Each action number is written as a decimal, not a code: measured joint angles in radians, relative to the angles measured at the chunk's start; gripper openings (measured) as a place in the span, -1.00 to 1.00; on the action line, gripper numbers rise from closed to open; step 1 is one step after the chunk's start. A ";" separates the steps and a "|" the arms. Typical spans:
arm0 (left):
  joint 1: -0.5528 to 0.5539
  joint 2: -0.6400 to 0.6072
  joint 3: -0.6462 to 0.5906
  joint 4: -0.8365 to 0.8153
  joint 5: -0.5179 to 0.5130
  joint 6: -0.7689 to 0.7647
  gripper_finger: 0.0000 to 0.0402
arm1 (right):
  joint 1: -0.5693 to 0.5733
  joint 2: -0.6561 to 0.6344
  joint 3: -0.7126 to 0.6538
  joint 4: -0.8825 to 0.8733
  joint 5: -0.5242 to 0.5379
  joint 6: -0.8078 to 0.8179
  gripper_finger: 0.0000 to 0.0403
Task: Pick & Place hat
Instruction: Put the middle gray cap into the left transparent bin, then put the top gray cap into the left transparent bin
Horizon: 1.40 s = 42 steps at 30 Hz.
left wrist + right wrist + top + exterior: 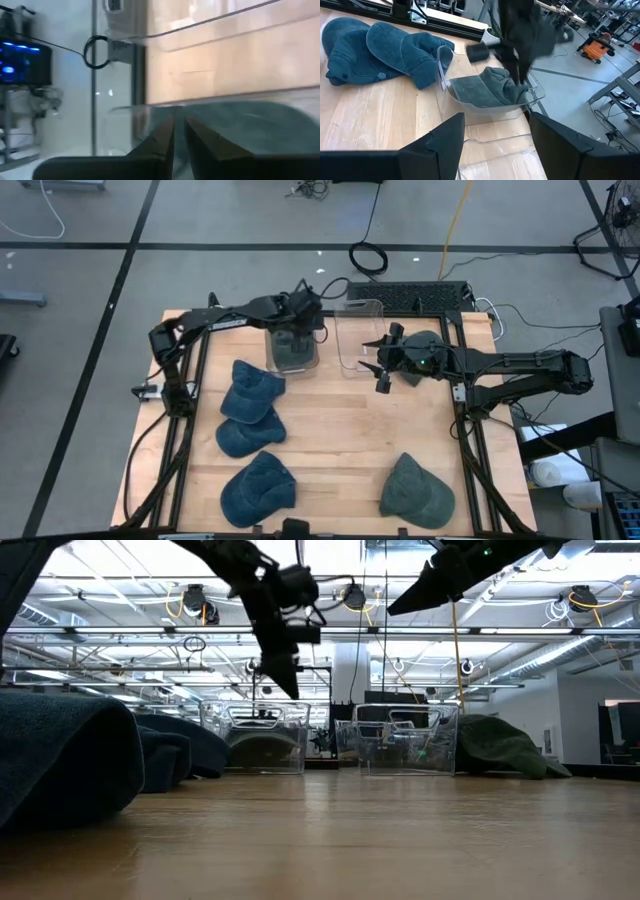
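Observation:
A grey-green hat [480, 92] lies crumpled in the left clear bin [271, 352], which also shows in the low view [215, 735]. My left gripper [520, 80] hangs fingers-down over that bin, shut, and its tips [290, 690] stand near rim height. My right gripper [381, 369] hovers open beside the second clear bin [360, 308], touching nothing. Three blue hats [250, 390] [250, 436] [258, 486] and a green hat [415, 488] rest flat on the table. Another green hat [500, 745] lies under the right arm. My left gripper comes from above, pointing down, with its shut fingertips [517, 75] right at a raised fold [504, 82] of the grey-green hat. I cannot tell whether they touch that fold. The hat rests on the bin's floor.
The second clear bin [400, 735] stands just right of the first. Blue hats [370, 45] pile up on the table's left half. Bare wood [340, 445] lies in the middle, between the blue hats and the green hat. Frame rails [470, 440] run along both sides.

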 joint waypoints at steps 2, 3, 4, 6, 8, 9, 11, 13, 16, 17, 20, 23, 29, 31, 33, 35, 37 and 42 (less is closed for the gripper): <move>-0.003 -0.023 0.000 -0.075 0.048 -0.034 -0.78 | 0.000 0.000 0.000 -0.001 0.000 0.002 0.05; 0.001 -0.024 0.000 -0.102 0.080 -0.046 -0.80 | 0.000 0.000 0.000 -0.001 0.000 0.003 0.05; 0.005 -0.024 -0.004 -0.119 0.108 -0.054 -0.82 | 0.000 0.000 0.000 -0.001 0.000 0.004 0.05; 0.016 -0.019 -0.027 -0.127 0.144 -0.067 -0.89 | 0.000 0.000 0.000 -0.001 0.000 0.004 0.05; 0.021 -0.005 -0.062 -0.083 0.164 -0.070 -0.96 | 0.000 0.000 0.000 -0.001 0.000 0.004 0.05; 0.023 0.001 -0.087 -0.060 0.171 -0.071 -0.97 | 0.000 0.000 0.000 -0.001 0.000 0.004 0.05; 0.024 0.019 -0.136 -0.012 0.174 -0.075 -0.96 | 0.000 0.000 0.000 -0.001 0.000 0.009 0.05; 0.023 0.034 -0.185 0.040 0.175 -0.082 -0.91 | 0.000 0.000 0.000 -0.001 0.000 0.016 0.05; 0.023 0.061 -0.236 0.084 0.171 -0.088 -0.84 | 0.000 0.000 0.000 -0.001 0.000 0.018 0.05; 0.022 0.065 -0.244 0.097 0.170 -0.087 -0.82 | 0.000 0.000 0.000 -0.001 0.000 0.018 0.05; 0.018 0.073 -0.250 0.111 0.165 -0.077 -0.81 | 0.000 0.000 0.000 0.002 0.000 0.018 0.05; 0.011 0.060 -0.233 0.105 0.164 -0.083 -0.82 | 0.000 0.000 0.000 0.003 0.000 0.018 0.05; -0.006 -0.014 -0.171 0.094 0.164 -0.088 -0.89 | 0.000 0.000 0.000 0.006 0.000 0.019 0.05; -0.011 -0.047 -0.155 0.076 0.161 -0.088 -0.92 | 0.000 0.000 0.000 0.006 0.000 0.019 0.05; -0.016 -0.086 -0.150 0.077 0.157 -0.095 -0.96 | 0.000 0.000 0.000 0.006 0.000 0.019 0.05; -0.026 -0.145 -0.149 0.077 0.165 -0.113 -0.98 | 0.000 0.000 0.000 0.006 0.000 0.019 0.05; -0.036 -0.208 -0.145 0.079 0.184 -0.146 -0.98 | 0.000 -0.003 0.000 0.006 0.000 0.021 0.05; -0.074 -0.369 -0.145 0.031 0.244 -0.197 -0.86 | 0.012 -0.044 0.000 0.004 0.000 0.028 0.05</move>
